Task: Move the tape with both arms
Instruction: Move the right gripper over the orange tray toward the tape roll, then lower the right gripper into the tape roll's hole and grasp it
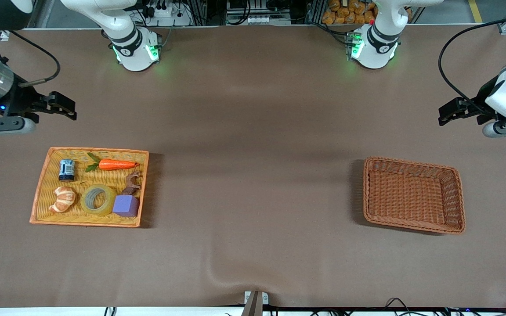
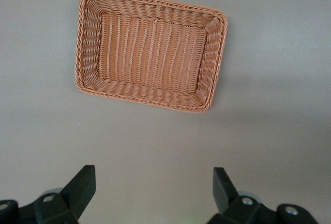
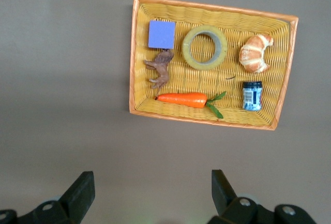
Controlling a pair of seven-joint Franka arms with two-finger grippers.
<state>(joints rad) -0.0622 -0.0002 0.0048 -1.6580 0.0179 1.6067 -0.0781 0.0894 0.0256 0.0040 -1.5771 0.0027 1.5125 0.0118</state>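
1. Lying flat in the yellow tray (image 1: 42,184), we see the tape (image 1: 98,199), between the croissant (image 1: 62,199) and the purple cube (image 1: 126,206), which it touches or nearly touches.
2. We place the tray toward the right arm's end of the worktop (image 1: 253,131), and the tape in the row of the tray nearer the front camera's edge.
3. We also find a carrot (image 1: 117,165), a small blue can (image 1: 66,170) and a brown toy animal (image 1: 131,183) in the tray; the carrot and can lie in the row farther from the front camera.
4. We see the right tool (image 1: 62,106) hanging over bare worktop at the right arm's end, on the base side of the tray and well apart from the tape; its fingers (image 3: 80,193) stand wide apart and hold nothing.
5. We see the left tool (image 1: 448,112) hanging over bare worktop at the left arm's end, on the base side of the brown wicker basket (image 1: 455,175); its fingers (image 2: 83,185) are spread and hold nothing too.
6. We note that nearly the whole worktop separates the tape from the left tool.
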